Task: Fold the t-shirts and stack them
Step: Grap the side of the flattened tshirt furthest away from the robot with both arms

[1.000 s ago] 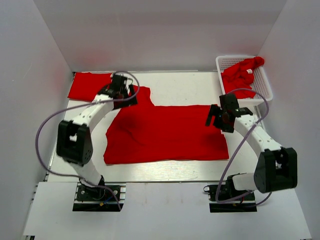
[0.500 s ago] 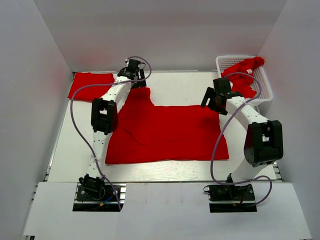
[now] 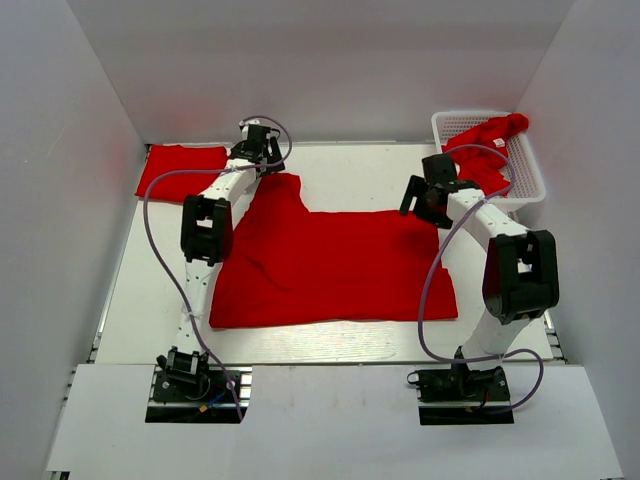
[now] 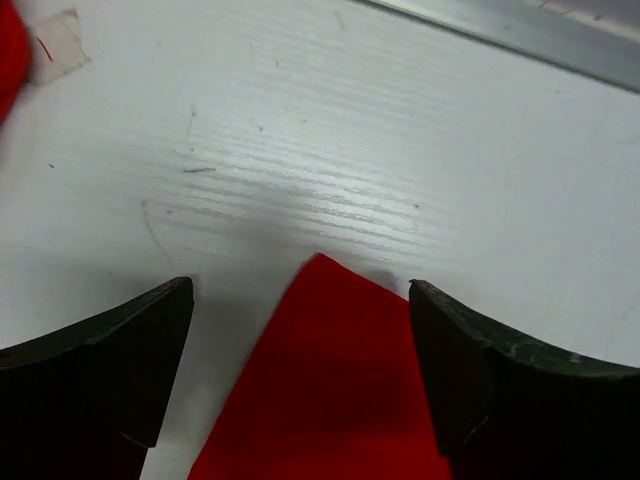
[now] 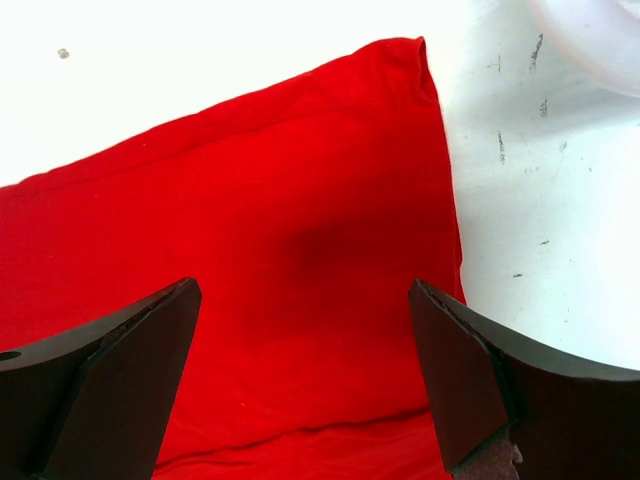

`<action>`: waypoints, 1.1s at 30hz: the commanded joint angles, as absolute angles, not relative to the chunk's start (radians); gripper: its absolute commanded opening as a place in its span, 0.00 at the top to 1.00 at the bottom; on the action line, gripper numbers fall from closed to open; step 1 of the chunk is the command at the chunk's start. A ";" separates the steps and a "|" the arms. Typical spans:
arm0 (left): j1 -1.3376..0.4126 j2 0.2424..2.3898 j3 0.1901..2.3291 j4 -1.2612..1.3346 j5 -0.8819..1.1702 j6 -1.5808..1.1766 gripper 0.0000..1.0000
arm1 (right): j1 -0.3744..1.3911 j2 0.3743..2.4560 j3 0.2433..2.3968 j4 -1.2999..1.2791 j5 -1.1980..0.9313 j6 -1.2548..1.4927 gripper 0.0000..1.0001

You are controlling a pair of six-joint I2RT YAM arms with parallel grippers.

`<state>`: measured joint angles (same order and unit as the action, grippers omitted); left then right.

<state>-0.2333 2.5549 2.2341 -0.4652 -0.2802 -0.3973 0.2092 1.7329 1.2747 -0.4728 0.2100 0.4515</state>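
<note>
A large red t-shirt point(image 3: 330, 265) lies spread flat in the middle of the table. A folded red t-shirt point(image 3: 180, 170) lies at the back left. Another red t-shirt point(image 3: 485, 150) is bunched in the basket. My left gripper point(image 3: 262, 160) is open just over the spread shirt's far left corner. In the left wrist view that corner point(image 4: 330, 390) points up between the open jaws of the left gripper point(image 4: 300, 288). My right gripper point(image 3: 422, 205) is open over the far right corner. In the right wrist view the right gripper point(image 5: 302, 285) straddles the shirt point(image 5: 250, 200), holding nothing.
A white lattice basket point(image 3: 530, 170) stands at the back right, and its edge shows in the right wrist view point(image 5: 600, 40). The table's metal back edge point(image 4: 520, 30) runs just beyond the left gripper. A small piece of tape point(image 4: 55, 45) sits on the table.
Both arms have reached toward the back. The left gripper moved from the shirt's left shoulder to its far left corner. The right gripper moved up to the far right corner.
</note>
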 commanded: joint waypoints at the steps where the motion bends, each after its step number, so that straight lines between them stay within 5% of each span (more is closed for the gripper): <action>1: -0.235 2.575 2.246 -0.416 -0.278 -0.413 0.04 | 0.212 1.750 1.316 -0.483 0.213 0.437 0.10; 4: -0.235 2.605 2.246 -0.407 -0.249 -0.413 0.11 | 0.212 1.759 1.319 -0.479 0.198 0.437 0.10; 11: -0.235 2.580 2.142 -0.402 -0.195 -0.400 0.46 | 0.210 1.778 1.341 -0.494 0.219 0.437 0.10; 15: -0.235 2.511 2.010 -0.325 -0.186 -0.373 0.46 | 0.210 1.792 1.368 -0.492 0.232 0.460 0.10; 23: -0.253 2.557 2.098 -0.402 -0.213 -0.322 0.52 | 0.210 1.847 1.466 -0.503 0.238 0.495 0.10; 26: -0.253 2.586 2.129 -0.422 -0.192 -0.299 0.68 | 0.210 1.855 1.494 -0.503 0.241 0.506 0.10; 27: -0.253 2.597 2.120 -0.422 -0.183 -0.290 0.90 | 0.212 1.859 1.496 -0.499 0.241 0.520 0.10; 28: -0.253 2.597 2.120 -0.422 -0.170 -0.290 1.00 | 0.213 1.864 1.491 -0.492 0.242 0.523 0.10; 33: -0.253 2.539 2.019 -0.370 -0.184 -0.301 1.00 | 0.219 1.951 1.551 -0.529 0.287 0.568 0.10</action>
<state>-0.2443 2.5462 2.0991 -0.2802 -0.2203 -0.3035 0.2111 1.8965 1.4879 -0.5026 0.2405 0.5259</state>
